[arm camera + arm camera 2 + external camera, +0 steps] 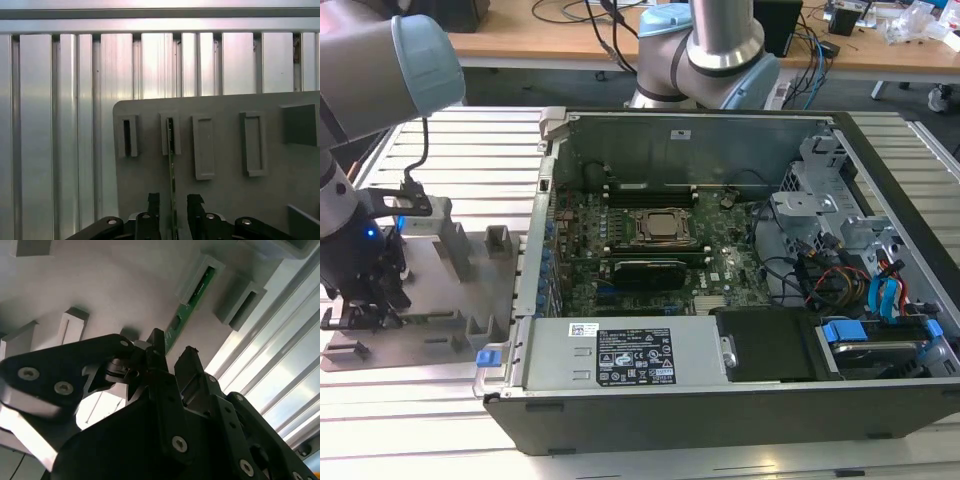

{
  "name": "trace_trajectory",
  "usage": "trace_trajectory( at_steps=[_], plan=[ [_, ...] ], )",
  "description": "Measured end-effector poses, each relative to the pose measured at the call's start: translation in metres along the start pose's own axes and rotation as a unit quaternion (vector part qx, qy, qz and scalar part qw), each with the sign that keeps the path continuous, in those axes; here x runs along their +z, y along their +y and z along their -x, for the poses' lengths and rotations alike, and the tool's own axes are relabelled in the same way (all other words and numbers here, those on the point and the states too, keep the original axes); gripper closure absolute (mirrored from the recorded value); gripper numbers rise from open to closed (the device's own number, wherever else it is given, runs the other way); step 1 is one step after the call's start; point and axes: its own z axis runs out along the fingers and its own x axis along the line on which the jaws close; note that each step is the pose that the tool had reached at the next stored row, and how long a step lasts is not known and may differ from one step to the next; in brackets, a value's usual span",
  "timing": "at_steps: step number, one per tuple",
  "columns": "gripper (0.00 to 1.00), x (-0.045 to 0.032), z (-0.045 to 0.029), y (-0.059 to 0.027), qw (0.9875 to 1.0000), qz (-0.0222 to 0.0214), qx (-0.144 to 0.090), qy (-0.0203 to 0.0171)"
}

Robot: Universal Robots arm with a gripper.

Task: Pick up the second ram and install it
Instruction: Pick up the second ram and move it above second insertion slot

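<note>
My pincer [174, 202] straddles the second ram [196, 294], one stick, with clearance each side; my two fingers [153, 206] hide its near end.

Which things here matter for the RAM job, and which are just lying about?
Job:
- second ram, standing in the grey tray
- hand, open, straddling it
- motherboard in the open computer case

Lying about:
- CPU socket
- power supply
- drive cables
- desk cables
</note>
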Motion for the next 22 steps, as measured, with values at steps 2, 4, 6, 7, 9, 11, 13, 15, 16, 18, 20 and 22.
trace_trajectory(
  at_steps=[2, 4, 6, 7, 9, 11, 13, 15, 16, 18, 20, 22],
  plan=[
    [0.64, 0.0059, 0.0, 0.0, 1.0, 0.0, 0.0, 0.0],
    [0.64, 0.0072, 0.0, 0.0, 1.0, 0.0001, 0.0, 0.0001],
    [0.65, 0.0074, 0.0, 0.0, 1.0, 0.0001, 0.0, 0.0],
    [0.72, 0.0075, 0.0, 0.0, 1.0, 0.0, 0.0, 0.0],
    [0.87, 0.0077, 0.0, 0.0, 1.0, 0.0, 0.0, 0.0],
    [0.87, 0.0077, 0.0, 0.0, 1.0, 0.0, 0.0, 0.0],
    [0.87, 0.0078, 0.0, 0.0, 1.0, 0.0, 0.0, 0.0],
    [0.87, 0.0079, 0.0, 0.0, 1.0, 0.0, 0.0, 0.0],
    [0.87, 0.0079, 0.0, 0.0, 1.0, 0.0, 0.0, 0.0],
    [0.87, 0.0081, 0.0, 0.0, 1.0, 0.0, 0.0, 0.0],
    [0.87, 0.0082, 0.0, 0.0, 1.0, 0.0, 0.0, 0.0],
    [0.87, 0.0081, 0.0, 0.0, 1.0, 0.0, 0.0, 0.0]
  ],
)
